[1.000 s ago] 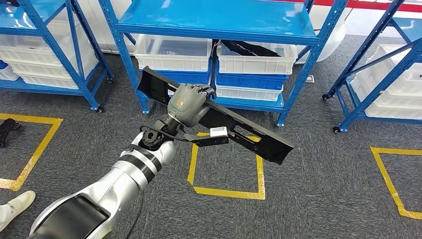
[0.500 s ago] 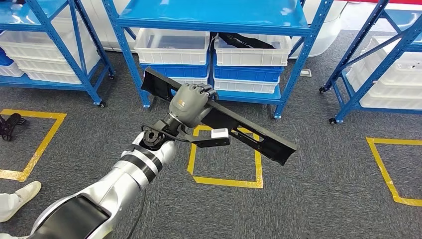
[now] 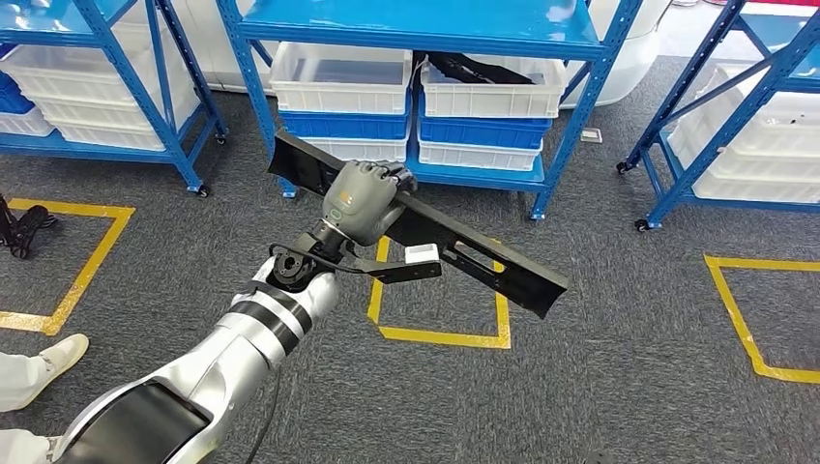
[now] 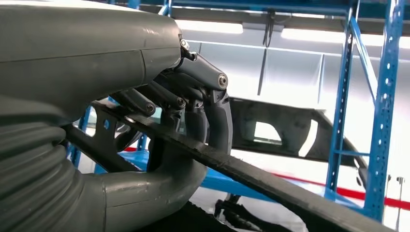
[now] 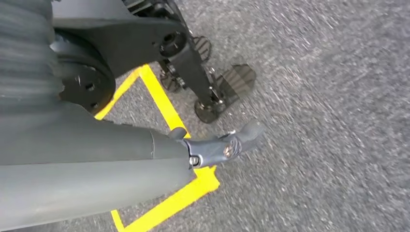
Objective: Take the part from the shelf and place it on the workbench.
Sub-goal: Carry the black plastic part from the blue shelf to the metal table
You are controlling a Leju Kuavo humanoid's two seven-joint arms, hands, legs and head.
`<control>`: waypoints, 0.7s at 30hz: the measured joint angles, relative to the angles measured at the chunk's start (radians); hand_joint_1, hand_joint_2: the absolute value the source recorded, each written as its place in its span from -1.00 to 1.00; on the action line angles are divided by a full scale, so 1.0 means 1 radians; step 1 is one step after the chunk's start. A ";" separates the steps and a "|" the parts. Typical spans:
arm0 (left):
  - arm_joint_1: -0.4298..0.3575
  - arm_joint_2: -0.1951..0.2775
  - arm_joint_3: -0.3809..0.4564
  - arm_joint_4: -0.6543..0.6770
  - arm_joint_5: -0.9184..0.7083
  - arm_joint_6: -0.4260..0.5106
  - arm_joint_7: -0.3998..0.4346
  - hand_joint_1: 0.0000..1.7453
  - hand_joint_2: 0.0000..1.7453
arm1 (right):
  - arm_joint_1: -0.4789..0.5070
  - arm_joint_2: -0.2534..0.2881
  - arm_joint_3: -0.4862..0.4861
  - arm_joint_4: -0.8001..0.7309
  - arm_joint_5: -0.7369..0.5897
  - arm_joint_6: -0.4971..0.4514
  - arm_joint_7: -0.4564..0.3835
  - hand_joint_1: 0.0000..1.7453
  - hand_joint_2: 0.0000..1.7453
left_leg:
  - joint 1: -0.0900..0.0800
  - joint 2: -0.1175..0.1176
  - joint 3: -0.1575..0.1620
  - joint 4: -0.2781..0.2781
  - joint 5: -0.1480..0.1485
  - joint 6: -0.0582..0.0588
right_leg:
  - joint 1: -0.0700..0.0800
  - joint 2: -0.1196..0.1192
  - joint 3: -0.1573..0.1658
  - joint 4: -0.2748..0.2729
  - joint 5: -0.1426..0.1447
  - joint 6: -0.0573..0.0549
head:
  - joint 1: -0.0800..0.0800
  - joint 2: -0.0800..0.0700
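Observation:
The part (image 3: 483,261) is a long black plastic panel with cut-outs. My left hand (image 3: 360,201) grips it near its middle and holds it slanted above the carpet, in front of the blue shelf (image 3: 416,27). In the left wrist view the fingers (image 4: 212,111) wrap over the part's thin edge (image 4: 270,181). My right hand (image 5: 212,147) hangs over the grey floor with its fingers out and nothing in it.
White and blue bins (image 3: 338,82) sit on the shelf's lower level, one holding another black part (image 3: 474,70). More blue racks stand left (image 3: 97,87) and right (image 3: 735,106). Yellow tape squares (image 3: 440,335) mark the carpet. A person's white shoe (image 3: 53,358) is at the lower left.
The whole picture has shifted, so the camera has moved relative to the shelves and floor marks. My left hand keeps the same grip on the part.

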 joint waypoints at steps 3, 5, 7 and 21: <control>0.000 -0.002 0.000 -0.001 0.000 0.000 0.000 1.00 1.00 | -0.001 0.001 0.000 0.000 0.000 0.000 0.000 -1.00 1.00 | 0.003 0.003 -0.032 -0.005 0.030 0.021 | 0.001 -0.001 -0.066 0.153 -0.102 -0.012 | 0.004 0.000; 0.002 -0.002 0.000 -0.001 0.000 0.000 0.000 1.00 1.00 | -0.001 0.001 0.000 0.000 0.000 0.000 0.000 -1.00 1.00 | 0.001 0.004 -0.059 -0.004 0.050 0.022 | 0.001 -0.001 -0.101 0.275 -0.155 -0.010 | 0.005 0.000; 0.005 -0.002 0.000 -0.001 0.000 0.000 0.000 1.00 1.00 | 0.000 0.001 0.000 0.000 0.000 0.000 0.000 -1.00 1.00 | -0.001 0.004 -0.083 -0.004 0.069 0.019 | 0.001 -0.001 -0.067 0.270 -0.148 0.005 | 0.006 0.000; 0.021 0.001 0.004 -0.004 0.014 0.000 -0.025 1.00 1.00 | 0.006 -0.001 -0.001 0.000 -0.026 0.034 -0.003 -1.00 1.00 | 0.008 0.008 -0.194 0.265 -0.068 -0.049 | 0.002 0.036 0.083 -0.018 -0.065 -0.055 | 0.002 0.000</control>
